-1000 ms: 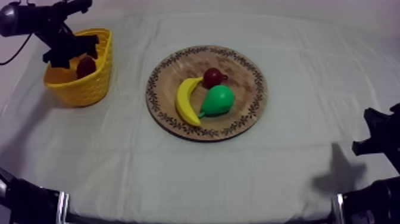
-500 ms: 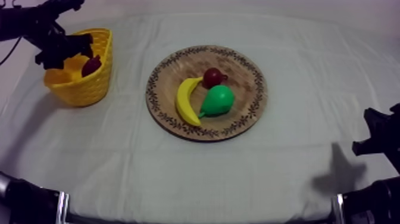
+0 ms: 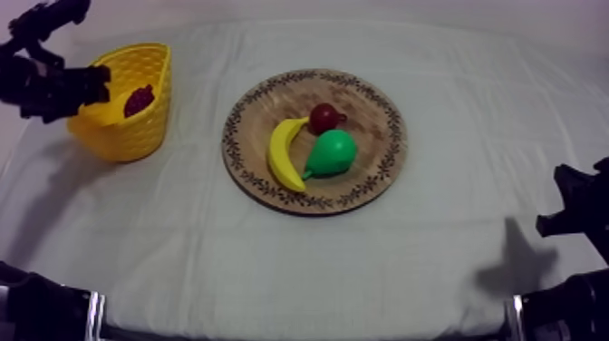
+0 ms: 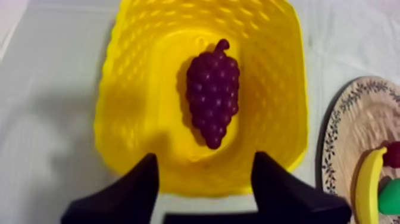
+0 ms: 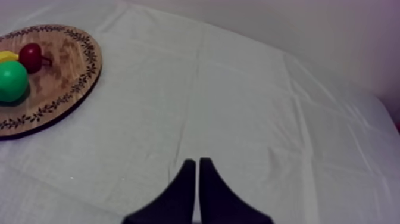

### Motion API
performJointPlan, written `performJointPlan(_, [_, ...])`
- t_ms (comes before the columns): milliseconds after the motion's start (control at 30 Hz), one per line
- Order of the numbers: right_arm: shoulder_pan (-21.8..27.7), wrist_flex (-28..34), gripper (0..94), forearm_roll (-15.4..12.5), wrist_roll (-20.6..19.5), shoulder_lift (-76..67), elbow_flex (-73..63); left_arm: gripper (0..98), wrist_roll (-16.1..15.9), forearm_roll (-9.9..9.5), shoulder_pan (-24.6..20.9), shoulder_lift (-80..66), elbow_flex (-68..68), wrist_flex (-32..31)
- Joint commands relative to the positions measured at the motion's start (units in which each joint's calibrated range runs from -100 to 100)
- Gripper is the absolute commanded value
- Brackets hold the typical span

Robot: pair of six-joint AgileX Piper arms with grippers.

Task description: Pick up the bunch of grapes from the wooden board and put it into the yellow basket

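The dark purple bunch of grapes (image 4: 213, 96) (image 3: 138, 99) lies inside the yellow basket (image 3: 127, 113) (image 4: 143, 77) at the table's left. My left gripper (image 3: 91, 86) (image 4: 205, 173) hangs open beside the basket's left rim, with nothing between its fingers. On the round wooden board (image 3: 381, 118) (image 5: 71, 77) lie a banana (image 3: 283, 152), a green pear (image 3: 332, 152) (image 5: 12, 80) and a small red fruit (image 3: 324, 117) (image 5: 31, 57). My right gripper (image 5: 197, 173) is shut on nothing over bare cloth; its arm (image 3: 580, 213) rests at the right edge.
Open cloth lies between basket and board and across the table's front. The board's rim (image 4: 333, 143) lies just right of the basket.
My left gripper has drawn back leftward and away from the basket's inside to its left rim. The grapes stay in the basket. The right arm has not moved.
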Motion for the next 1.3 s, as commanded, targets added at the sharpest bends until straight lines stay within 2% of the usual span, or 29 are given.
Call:
performJointPlan(0, [0.0,-0.06,0.3,-0.01,-0.01,0.02,-0.01,48.1,-0.01,0.09,0.0,-8.93,8.07,-1.96])
performJointPlan(200, [0.0,-0.06,0.3,-0.01,-0.01,0.02,-0.01,41.0,-0.94,1.11,-0.6,-23.56,20.08,-3.38])
performJointPlan(400, [0.0,-0.06,0.3,-0.01,0.0,0.02,-0.01,38.3,-5.15,5.38,-4.55,-38.77,30.35,-2.27])
performJointPlan(467, [0.0,-0.06,0.3,-0.01,-0.01,0.02,-0.01,37.1,-6.08,6.24,-5.57,-43.41,32.96,-1.08])
performJointPlan(733, [0.0,-0.06,0.3,-0.01,0.01,0.02,-0.01,24.8,-6.89,6.8,-3.64,-58.74,40.29,1.04])
performJointPlan(1033, [0.0,-0.06,0.3,-0.01,0.04,0.02,-0.01,8.9,-10.25,6.83,-1.75,-70.19,43.53,-1.57])
performJointPlan(1133, [0.0,-0.06,0.3,-0.01,0.01,0.02,-0.01,4.5,-9.31,6.74,-0.98,-72.77,43.77,-1.66])
performJointPlan(1267, [0.0,-0.06,0.3,-0.01,0.01,0.02,-0.01,1.2,-4.64,6.26,-0.37,-76.01,43.99,-1.69])
